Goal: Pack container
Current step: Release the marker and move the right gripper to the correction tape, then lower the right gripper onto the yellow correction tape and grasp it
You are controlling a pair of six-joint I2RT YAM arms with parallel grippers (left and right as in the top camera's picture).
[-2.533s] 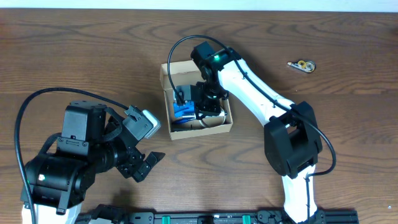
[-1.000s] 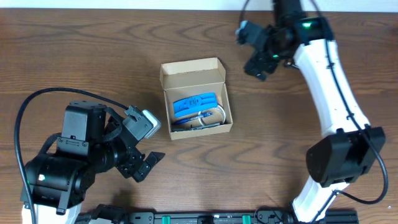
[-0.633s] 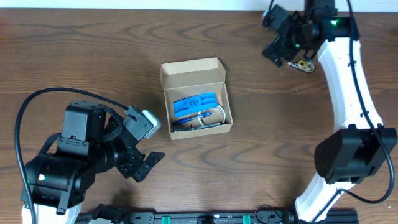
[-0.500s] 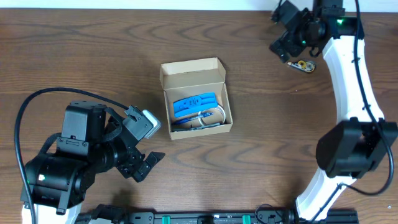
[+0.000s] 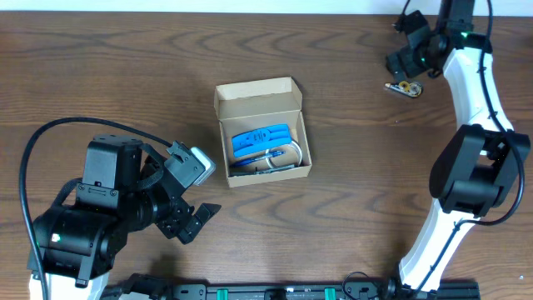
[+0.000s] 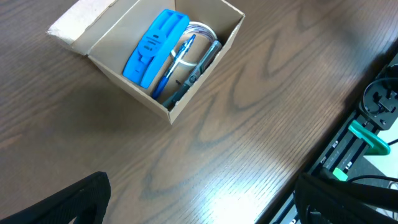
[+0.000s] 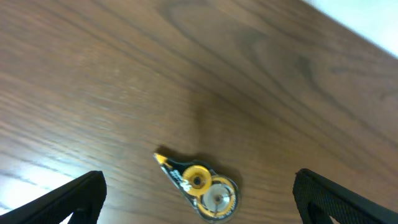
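Note:
The container (image 5: 256, 98) is a tan cardboard box at mid-table with its flap lid open toward the back. Inside lie a blue flat item (image 5: 261, 139), pens and a white loop. The left wrist view shows the container (image 6: 127, 90) with the blue item (image 6: 154, 43) in it, ahead of my left gripper (image 6: 202, 208). That left gripper (image 5: 193, 223) is open and empty over bare wood, near the front left. A yellow-and-clear tape dispenser (image 5: 405, 87) lies at the back right. My right gripper (image 5: 405, 65) hovers open over the dispenser (image 7: 200, 185), which lies between its spread fingers (image 7: 81, 196).
A black rail with green clips (image 5: 275, 292) runs along the table's front edge and also shows in the left wrist view (image 6: 367, 124). The table's far edge (image 7: 367, 18) is close behind the dispenser.
My right arm has left the container and swung to the back right, ending above the tape dispenser. The left arm and the container have not moved.

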